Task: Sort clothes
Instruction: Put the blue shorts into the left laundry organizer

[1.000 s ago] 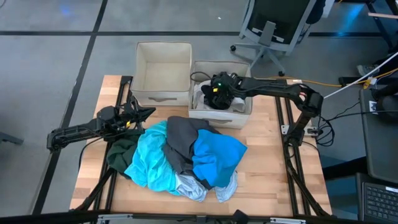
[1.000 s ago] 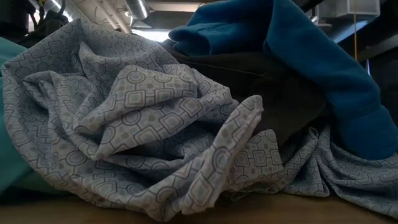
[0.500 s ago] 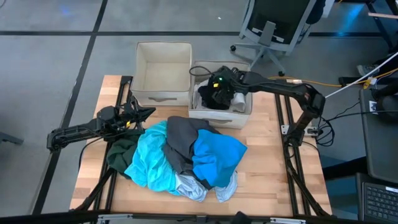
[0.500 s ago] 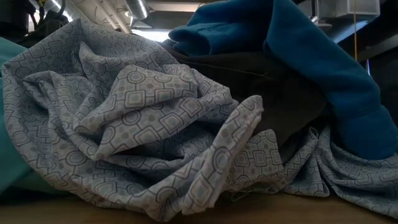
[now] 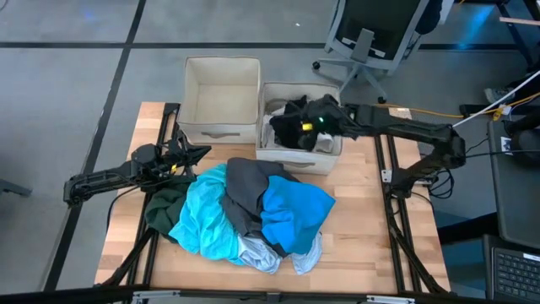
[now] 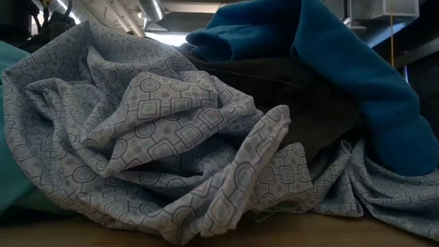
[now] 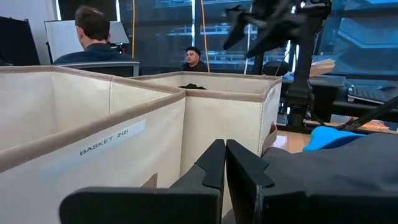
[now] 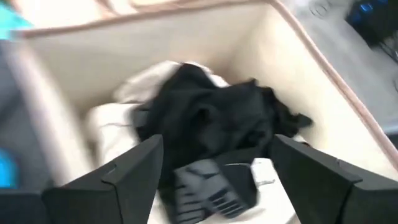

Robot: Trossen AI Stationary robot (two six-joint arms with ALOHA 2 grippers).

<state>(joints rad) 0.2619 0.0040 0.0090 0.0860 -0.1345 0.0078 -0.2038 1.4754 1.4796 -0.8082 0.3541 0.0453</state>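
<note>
High view: right claw (image 5: 316, 118) sits over the right-hand beige box (image 5: 331, 158), above a black garment (image 5: 291, 118) that lies in that box on top of white fabric (image 5: 272, 133). Left-hand beige box (image 5: 221, 131) stands just beside it, touching. Left claw (image 5: 196, 153) waits at the left bench (image 5: 371, 236) edge, tips near the pile's edge. Pile mid-bench: dark grey garment (image 5: 246, 190) on top, bright blue garment (image 5: 295, 211) to its right, turquoise garment (image 5: 202, 215) to its left, dark green garment (image 5: 164, 203) at the left edge, pale blue-grey garment (image 5: 261, 253) poking out at the front

Low view: close on the pile only. Pale blue-grey patterned fabric (image 6: 151, 130) fills most of the frame, dark grey fabric (image 6: 302, 96) behind it, bright blue fabric (image 6: 343, 48) on top right, sliver of turquoise (image 6: 7, 171) at the left edge. No claw visible here

Left wrist view: left claw (image 7: 224, 168) fingers pressed together, nothing between them. Ahead: both beige boxes, the nearer one (image 7: 93, 143) labelled BASKET 2(2), the farther one (image 7: 230, 115) behind it. Dark grey fabric (image 7: 336, 174) just beside the fingers, bit of bright blue (image 7: 329, 134) beyond. Right arm (image 7: 280, 25) hangs above the far box. Two people (image 7: 93, 37) in the room behind

Right wrist view: right claw (image 8: 214, 162) fingers spread wide, holding nothing, looking down into the box (image 8: 329, 81). Black garment (image 8: 211, 118) lies crumpled in it over white fabric (image 8: 118, 118), between the two fingers and apart from them
</note>
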